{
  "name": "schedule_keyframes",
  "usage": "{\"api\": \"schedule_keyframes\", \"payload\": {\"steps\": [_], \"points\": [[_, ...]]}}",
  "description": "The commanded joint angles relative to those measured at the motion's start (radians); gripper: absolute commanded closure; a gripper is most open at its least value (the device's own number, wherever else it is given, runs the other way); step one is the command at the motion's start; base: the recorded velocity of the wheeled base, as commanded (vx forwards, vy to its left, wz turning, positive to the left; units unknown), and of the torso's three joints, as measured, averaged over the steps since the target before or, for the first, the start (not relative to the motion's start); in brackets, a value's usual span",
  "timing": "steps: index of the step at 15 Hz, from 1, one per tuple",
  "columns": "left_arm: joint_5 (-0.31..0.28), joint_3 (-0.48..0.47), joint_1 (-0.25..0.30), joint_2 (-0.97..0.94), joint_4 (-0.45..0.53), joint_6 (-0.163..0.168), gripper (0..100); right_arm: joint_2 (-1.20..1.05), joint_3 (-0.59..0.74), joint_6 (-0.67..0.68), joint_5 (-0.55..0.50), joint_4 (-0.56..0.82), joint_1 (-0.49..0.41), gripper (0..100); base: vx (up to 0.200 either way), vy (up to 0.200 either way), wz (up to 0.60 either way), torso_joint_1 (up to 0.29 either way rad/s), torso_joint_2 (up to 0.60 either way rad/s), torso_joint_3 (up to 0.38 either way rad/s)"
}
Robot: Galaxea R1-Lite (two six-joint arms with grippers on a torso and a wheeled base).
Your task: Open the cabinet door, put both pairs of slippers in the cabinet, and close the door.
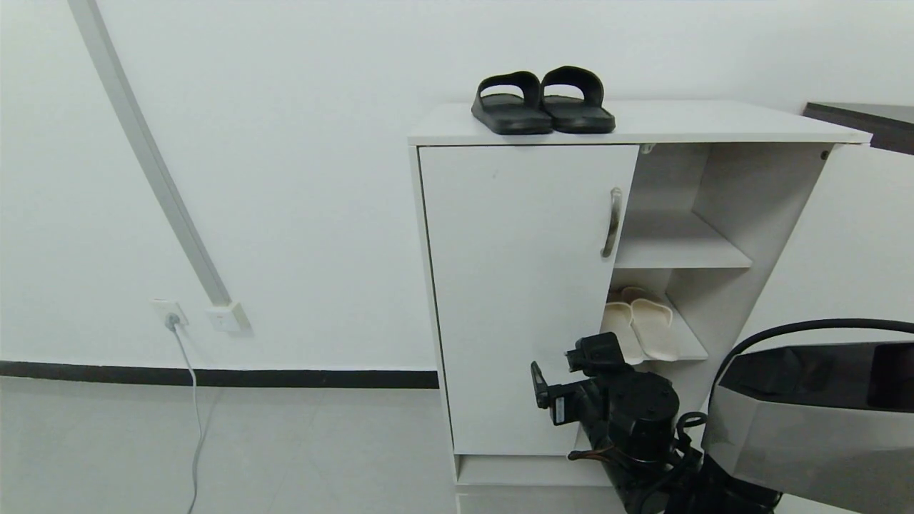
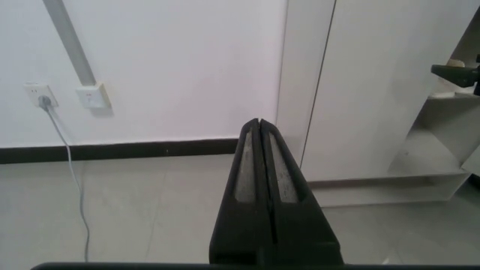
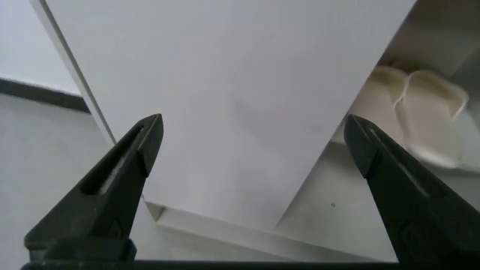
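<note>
1 black pair (image 1: 543,103) sits on top of the cabinet (image 1: 714,118), above its shut left door (image 1: 521,300). The right door (image 1: 857,235) hangs open. 1 cream pair (image 1: 640,328) lies inside, on the lower of 2 visible shelves. The right jaws stand wide apart and empty, low before the shut door. The left jaws are pressed together, empty.

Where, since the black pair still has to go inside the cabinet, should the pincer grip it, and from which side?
Probably the two raised straps where they meet, pinched together from the front and above. The black slippers sit touching side by side on the cabinet top, heels toward the front edge, so one pinch could lift both.
</note>
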Motion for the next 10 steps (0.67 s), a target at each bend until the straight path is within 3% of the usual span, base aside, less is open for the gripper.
{"api": "schedule_keyframes", "payload": {"steps": [1,10], "points": [[0.0,0.0,0.0,0.0,0.0,0.0,100,0.002,0.002,0.0,0.002,0.0,0.001,0,0.0,0.0,0.0,0.027,-0.42,-0.359],[0.0,0.0,0.0,0.0,0.0,0.0,100,0.002,0.006,-0.002,0.002,0.0,0.004,0,0.0,0.0,0.0,0.11,-0.45,-0.34]]}}
